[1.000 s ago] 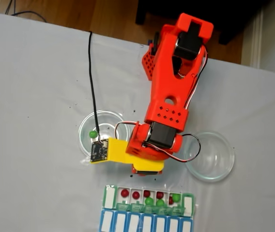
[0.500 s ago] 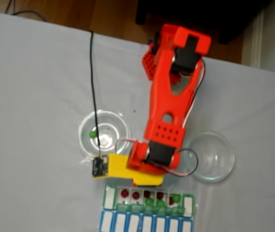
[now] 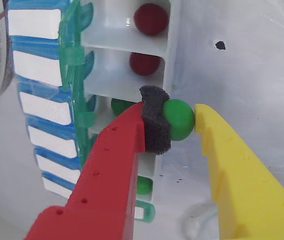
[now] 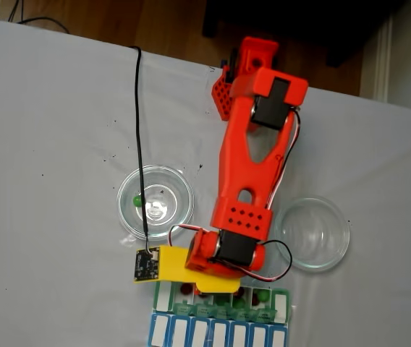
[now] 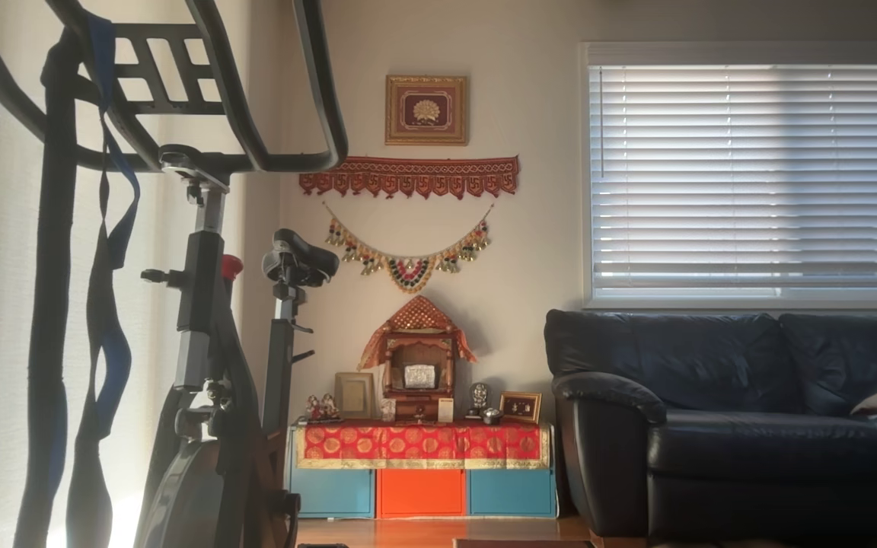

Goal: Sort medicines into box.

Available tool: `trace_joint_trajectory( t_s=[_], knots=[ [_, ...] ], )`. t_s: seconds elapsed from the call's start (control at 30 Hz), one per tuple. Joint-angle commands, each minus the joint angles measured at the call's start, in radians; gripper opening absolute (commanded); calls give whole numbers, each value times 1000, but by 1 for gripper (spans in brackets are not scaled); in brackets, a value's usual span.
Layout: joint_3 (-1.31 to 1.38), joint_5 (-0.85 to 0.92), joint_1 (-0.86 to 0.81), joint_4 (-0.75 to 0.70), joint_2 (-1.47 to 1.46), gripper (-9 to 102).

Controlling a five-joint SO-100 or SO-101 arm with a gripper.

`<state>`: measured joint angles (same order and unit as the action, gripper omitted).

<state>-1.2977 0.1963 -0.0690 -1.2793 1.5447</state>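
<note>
The tool (image 3: 169, 127) is clenching a glossy green pill (image 3: 178, 119) across its middle, foam pad against yellow finger, just beside the green box's (image 3: 127, 65) open compartments, and being small, light, hard and likely slippery, it probably needs gentle squeezing.

Red arm (image 4: 252, 170) over green pill box (image 4: 281, 302).

Living room setup: beige wall with a framed picture (image 5: 426, 109), a black leather sofa (image 5: 735, 422) under a window with closed white blinds (image 5: 758, 175), exercise bike (image 5: 210, 320) at left, wood floor, daylight coming in softly.
</note>
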Motion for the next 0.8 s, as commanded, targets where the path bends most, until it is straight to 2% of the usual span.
trace_joint_trajectory(
  t_s=[0.0, 0.77],
  knots=[
    [130, -12, 5, -9, -2, 1],
    [362, -77, -2, -20, -192, 1]
  ],
)
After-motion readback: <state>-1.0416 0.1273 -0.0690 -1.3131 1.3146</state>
